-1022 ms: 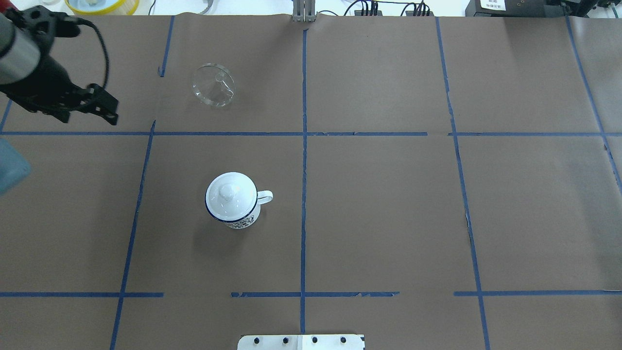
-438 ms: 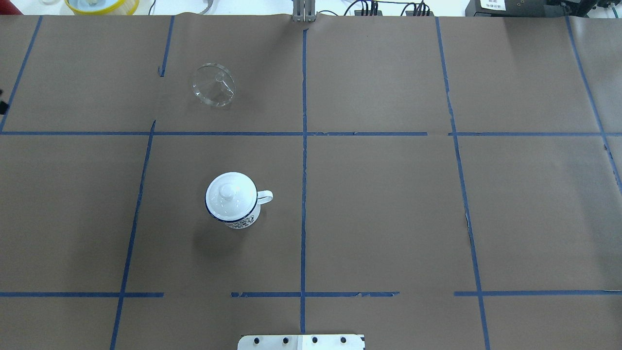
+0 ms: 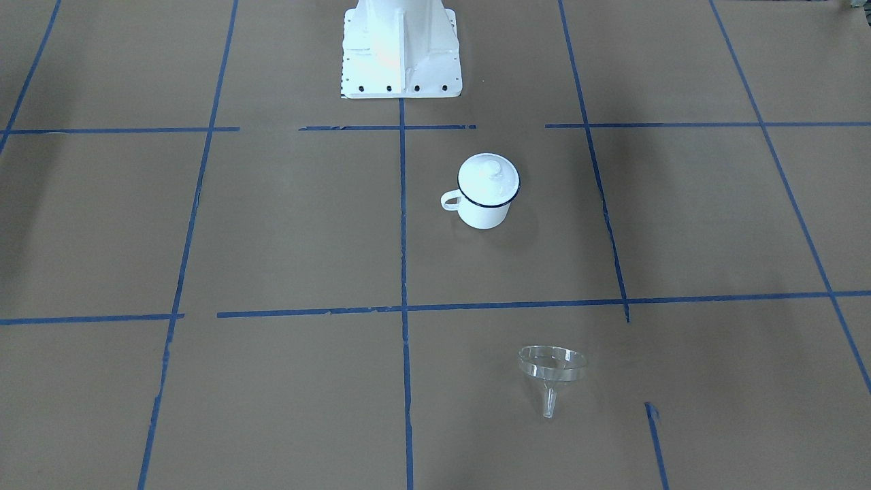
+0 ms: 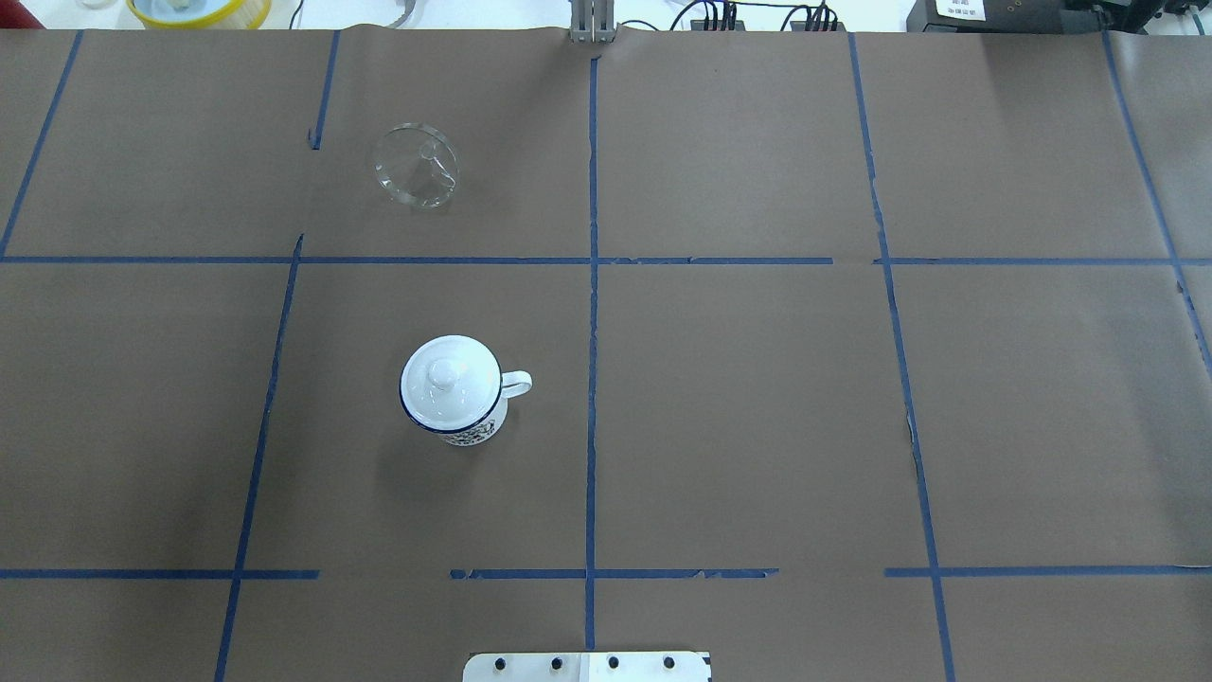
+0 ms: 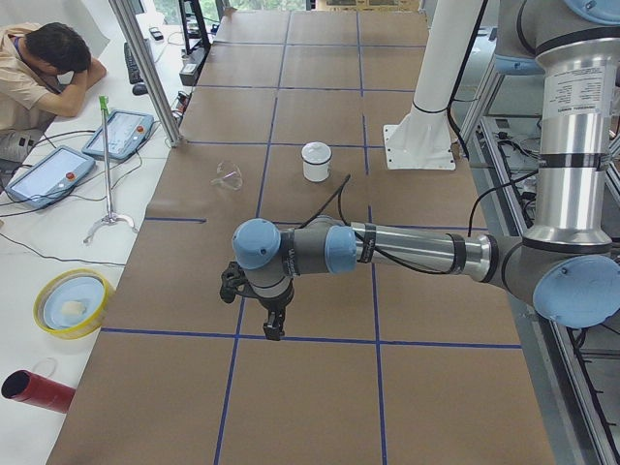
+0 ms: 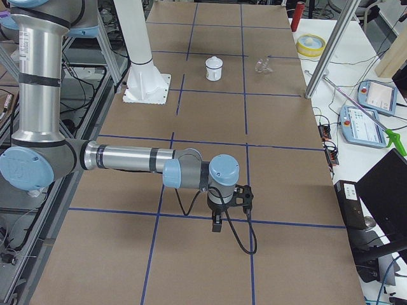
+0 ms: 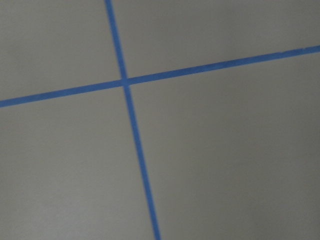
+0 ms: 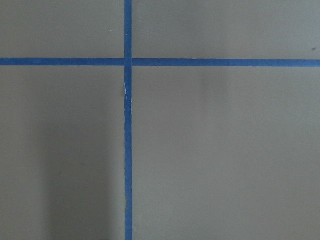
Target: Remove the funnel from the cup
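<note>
The clear funnel (image 4: 417, 170) lies on its side on the brown table, apart from the cup; it also shows in the front view (image 3: 551, 367). The cup (image 4: 473, 432), a white mug with a dark blue rim, stands upright nearer the robot base with a white knobbed lid (image 4: 449, 379) on it; it also shows in the front view (image 3: 483, 212). My left gripper (image 5: 274, 325) shows only in the left side view, far from both, well above the table. My right gripper (image 6: 217, 222) shows only in the right side view, at the other end. I cannot tell whether either is open or shut.
The white robot base (image 3: 400, 47) stands at the table's near edge. A yellow bowl (image 5: 73, 302), a red cylinder (image 5: 39, 390), teach pendants (image 5: 48, 174) and a person (image 5: 39, 68) are off the table's far side. Blue tape lines cross the brown paper.
My left arm has drawn out of the overhead view to the left. The funnel and the cup have not moved.
</note>
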`<state>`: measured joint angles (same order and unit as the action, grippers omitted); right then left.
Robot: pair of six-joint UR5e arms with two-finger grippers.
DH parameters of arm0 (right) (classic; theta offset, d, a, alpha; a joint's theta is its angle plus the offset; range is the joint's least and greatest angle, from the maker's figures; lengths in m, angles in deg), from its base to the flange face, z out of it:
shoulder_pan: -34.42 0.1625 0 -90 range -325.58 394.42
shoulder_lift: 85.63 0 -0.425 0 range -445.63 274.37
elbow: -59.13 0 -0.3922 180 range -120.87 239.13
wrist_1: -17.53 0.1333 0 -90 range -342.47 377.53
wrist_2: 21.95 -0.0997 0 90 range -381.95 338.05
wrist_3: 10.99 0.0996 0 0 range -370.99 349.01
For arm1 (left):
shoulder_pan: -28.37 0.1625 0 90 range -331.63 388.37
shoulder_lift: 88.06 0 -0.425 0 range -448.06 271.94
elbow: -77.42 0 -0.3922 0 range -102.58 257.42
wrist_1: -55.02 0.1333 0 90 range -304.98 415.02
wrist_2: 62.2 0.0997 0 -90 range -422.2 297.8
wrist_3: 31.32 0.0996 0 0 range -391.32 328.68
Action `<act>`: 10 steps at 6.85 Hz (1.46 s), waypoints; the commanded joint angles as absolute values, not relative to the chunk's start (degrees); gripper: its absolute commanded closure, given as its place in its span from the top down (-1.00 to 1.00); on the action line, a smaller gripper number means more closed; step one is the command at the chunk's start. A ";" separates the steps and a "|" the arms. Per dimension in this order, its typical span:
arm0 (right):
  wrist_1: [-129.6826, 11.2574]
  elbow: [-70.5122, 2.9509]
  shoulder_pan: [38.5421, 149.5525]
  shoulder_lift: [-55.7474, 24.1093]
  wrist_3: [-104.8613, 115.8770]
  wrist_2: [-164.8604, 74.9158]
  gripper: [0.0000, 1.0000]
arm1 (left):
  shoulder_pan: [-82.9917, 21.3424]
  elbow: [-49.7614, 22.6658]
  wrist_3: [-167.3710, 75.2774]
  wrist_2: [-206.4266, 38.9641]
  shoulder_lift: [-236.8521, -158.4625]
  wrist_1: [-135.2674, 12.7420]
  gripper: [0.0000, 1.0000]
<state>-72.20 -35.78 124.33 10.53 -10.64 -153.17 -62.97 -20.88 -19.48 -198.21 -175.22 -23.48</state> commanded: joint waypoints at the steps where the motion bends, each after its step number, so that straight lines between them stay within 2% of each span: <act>1: -72.20 -35.80 124.33 10.53 -10.64 -153.17 1.00 | -63.74 -20.49 -19.71 -197.90 -174.99 -23.03 1.00; 10: -72.20 -35.80 124.33 10.53 -10.64 -153.17 1.00 | -63.65 -21.19 -19.71 -195.62 -174.81 -23.38 1.00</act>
